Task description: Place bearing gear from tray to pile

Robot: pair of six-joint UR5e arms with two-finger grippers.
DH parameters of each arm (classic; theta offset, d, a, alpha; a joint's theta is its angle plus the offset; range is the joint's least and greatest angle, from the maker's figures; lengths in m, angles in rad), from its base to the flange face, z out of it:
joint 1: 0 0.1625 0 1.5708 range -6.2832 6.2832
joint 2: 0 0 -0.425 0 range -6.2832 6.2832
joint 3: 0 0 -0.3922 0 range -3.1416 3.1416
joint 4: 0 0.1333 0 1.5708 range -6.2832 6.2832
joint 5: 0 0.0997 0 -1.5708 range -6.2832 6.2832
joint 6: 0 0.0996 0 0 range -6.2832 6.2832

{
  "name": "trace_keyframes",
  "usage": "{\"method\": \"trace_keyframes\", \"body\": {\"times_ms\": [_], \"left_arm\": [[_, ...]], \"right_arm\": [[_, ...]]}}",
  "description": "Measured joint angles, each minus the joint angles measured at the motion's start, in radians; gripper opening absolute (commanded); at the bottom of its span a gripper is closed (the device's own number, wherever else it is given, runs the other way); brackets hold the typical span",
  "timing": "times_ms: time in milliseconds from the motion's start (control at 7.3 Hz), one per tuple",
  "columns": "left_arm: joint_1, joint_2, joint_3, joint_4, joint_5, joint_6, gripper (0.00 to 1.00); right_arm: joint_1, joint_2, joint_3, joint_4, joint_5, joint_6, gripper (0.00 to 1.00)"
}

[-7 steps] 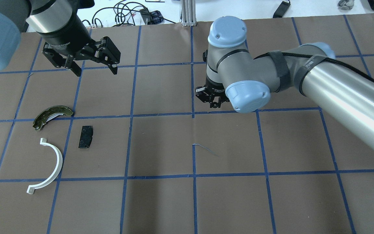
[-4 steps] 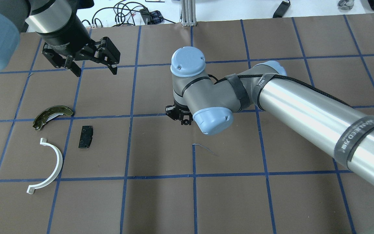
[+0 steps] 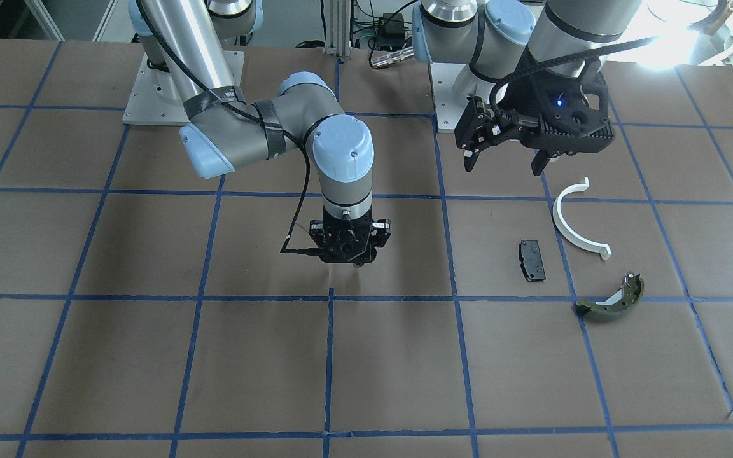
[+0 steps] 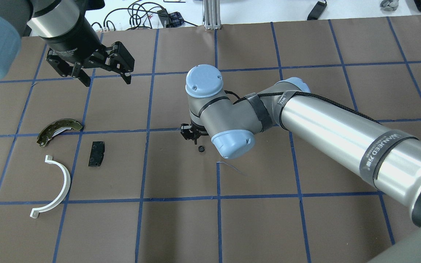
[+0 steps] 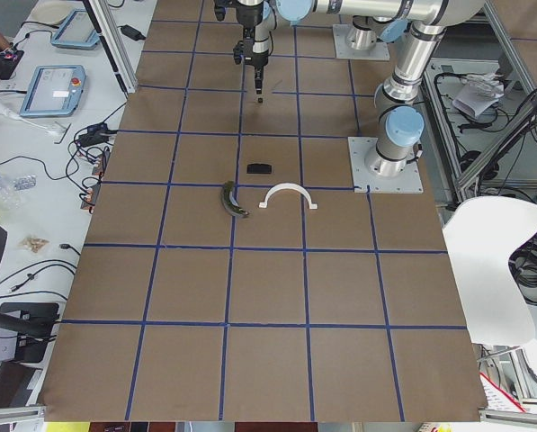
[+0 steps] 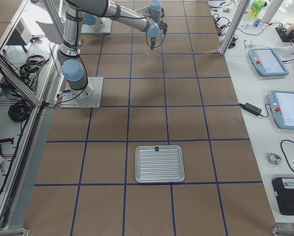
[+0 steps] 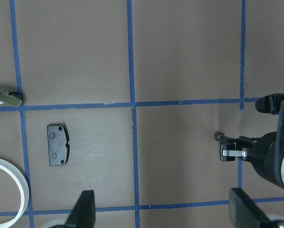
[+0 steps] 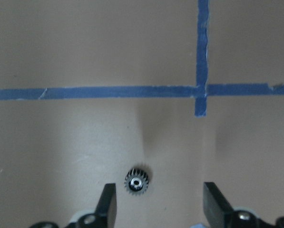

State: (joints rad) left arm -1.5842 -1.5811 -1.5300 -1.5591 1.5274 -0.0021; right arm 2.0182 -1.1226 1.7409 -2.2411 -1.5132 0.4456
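Observation:
The bearing gear, small, black and toothed, lies flat on the brown table near its middle. My right gripper hangs open just above the gear, and neither finger touches it. The pile sits well off to the left in the overhead view: an olive brake shoe, a black pad and a white half-ring. The gear is more than one grid square from the pad. My left gripper hovers open and empty behind the pile. The tray lies at the table's right end.
Blue tape lines divide the brown table cover into squares. The right arm's long silver link stretches across the right half of the overhead view. Cables and devices lie beyond the far edge. A small dark part rests on the tray's rim.
The right arm swung left and came down over the table's middle. Its gripper let go of the gear, which now lies on the table. The left arm stayed put.

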Motion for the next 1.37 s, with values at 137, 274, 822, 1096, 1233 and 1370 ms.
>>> {"method": "trace_keyframes", "body": {"times_ms": [137, 274, 822, 1096, 1233, 1370], "left_arm": [[0.000, 0.001, -0.003, 0.001, 0.000, 0.000, 1.00], [0.000, -0.001, -0.004, 0.003, 0.000, 0.001, 1.00], [-0.049, -0.051, -0.021, 0.049, -0.002, -0.061, 1.00], [-0.153, -0.106, -0.038, 0.137, -0.003, -0.210, 1.00], [-0.209, -0.136, -0.070, 0.180, -0.002, -0.255, 1.00], [-0.245, -0.166, -0.115, 0.254, -0.003, -0.293, 1.00]], "right_arm": [[-0.039, -0.014, 0.001, -0.025, -0.007, -0.073, 1.00], [-0.100, -0.044, 0.004, -0.004, -0.011, -0.174, 1.00], [-0.434, -0.182, 0.008, 0.198, -0.169, -0.717, 1.00], [-0.640, -0.218, 0.009, 0.294, -0.161, -0.852, 1.00], [-0.744, -0.223, 0.008, 0.316, -0.124, -0.925, 1.00], [-0.833, -0.223, 0.007, 0.325, -0.085, -1.027, 1.00]]}}
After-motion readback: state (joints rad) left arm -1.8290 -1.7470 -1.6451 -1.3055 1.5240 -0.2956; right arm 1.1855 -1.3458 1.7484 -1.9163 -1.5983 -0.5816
